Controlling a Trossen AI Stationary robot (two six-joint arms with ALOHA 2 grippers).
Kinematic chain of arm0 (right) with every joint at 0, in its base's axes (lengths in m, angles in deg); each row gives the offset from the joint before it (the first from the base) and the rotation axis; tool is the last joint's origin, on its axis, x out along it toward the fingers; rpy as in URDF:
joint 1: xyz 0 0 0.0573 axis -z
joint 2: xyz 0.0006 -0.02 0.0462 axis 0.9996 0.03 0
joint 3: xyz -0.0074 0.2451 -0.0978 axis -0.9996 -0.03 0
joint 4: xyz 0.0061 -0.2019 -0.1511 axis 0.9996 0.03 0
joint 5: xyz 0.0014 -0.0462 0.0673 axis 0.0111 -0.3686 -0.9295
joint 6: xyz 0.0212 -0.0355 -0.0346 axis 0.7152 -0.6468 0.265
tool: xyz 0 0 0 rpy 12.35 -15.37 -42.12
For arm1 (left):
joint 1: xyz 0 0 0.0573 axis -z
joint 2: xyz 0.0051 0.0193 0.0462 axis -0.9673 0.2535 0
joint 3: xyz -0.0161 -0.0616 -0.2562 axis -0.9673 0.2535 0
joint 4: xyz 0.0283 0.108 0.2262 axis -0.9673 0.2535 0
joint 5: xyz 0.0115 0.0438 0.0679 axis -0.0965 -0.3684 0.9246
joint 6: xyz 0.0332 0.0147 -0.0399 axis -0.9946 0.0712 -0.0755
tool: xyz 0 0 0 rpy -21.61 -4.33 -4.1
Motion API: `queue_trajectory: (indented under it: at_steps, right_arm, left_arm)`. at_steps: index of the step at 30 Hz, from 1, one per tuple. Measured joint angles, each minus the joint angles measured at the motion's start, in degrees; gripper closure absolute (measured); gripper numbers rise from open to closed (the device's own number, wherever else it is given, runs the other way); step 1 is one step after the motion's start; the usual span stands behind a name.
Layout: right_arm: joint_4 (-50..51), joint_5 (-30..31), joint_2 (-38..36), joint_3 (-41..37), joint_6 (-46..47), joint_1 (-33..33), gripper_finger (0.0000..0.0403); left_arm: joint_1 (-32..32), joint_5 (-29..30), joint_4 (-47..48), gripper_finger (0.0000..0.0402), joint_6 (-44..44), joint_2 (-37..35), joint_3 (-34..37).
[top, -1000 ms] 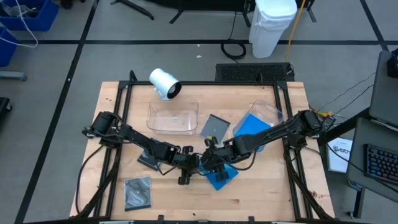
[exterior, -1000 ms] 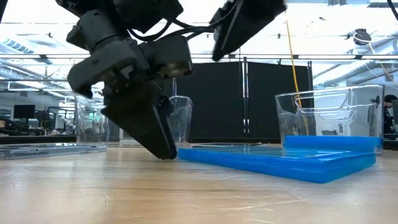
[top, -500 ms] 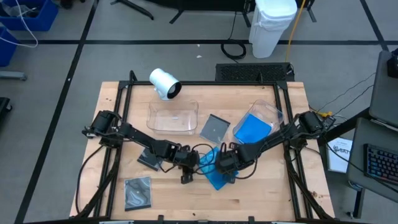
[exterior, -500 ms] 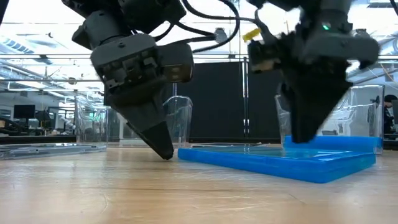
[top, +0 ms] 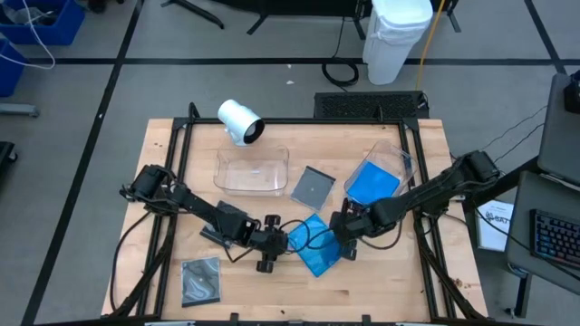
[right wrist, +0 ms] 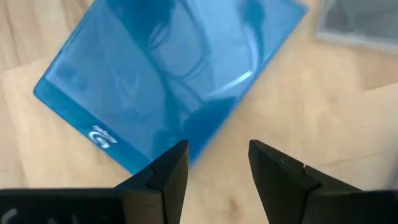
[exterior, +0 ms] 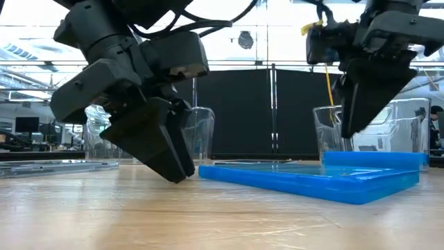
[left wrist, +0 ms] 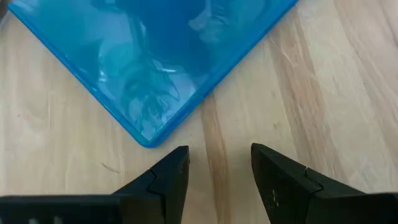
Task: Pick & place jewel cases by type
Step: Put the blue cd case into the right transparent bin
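Note:
A blue jewel case (top: 317, 249) lies flat on the table's middle (exterior: 305, 179). My left gripper (top: 281, 243) stands open, low at the table, just off the case's left corner (left wrist: 146, 138). My right gripper (top: 339, 237) hangs open above the case's right side (right wrist: 168, 81), clear of it in the low view (exterior: 350, 121). Another blue case (top: 370, 187) lies in the right clear tray (top: 401, 161). One grey case (top: 313, 186) lies flat between the trays, one (top: 201, 279) at the near left, and a dark one (top: 210, 234) shows under my left arm.
An empty-looking clear tray (top: 252, 170) stands at the far middle, a white cylinder (top: 240, 120) lies on its side behind it. Black frame rails (top: 181, 154) run along the table's left, right and far sides. Bare wood shows at the near right.
My right gripper has come down into the low view and gone across the blue case toward the table's right edge, rolling about its own line as it went. My left gripper has turned a little beside the case's corner. The blue case has stayed where it was.

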Motion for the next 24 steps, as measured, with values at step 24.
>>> queue_trajectory:
  at_steps: [24]
  right_arm:
    - [-19.43,1.10,-1.34,-15.64,-31.22,0.96,0.0243]
  left_arm:
    - [0.20,-5.51,-5.12,0.0222,19.69,0.07,-0.04]
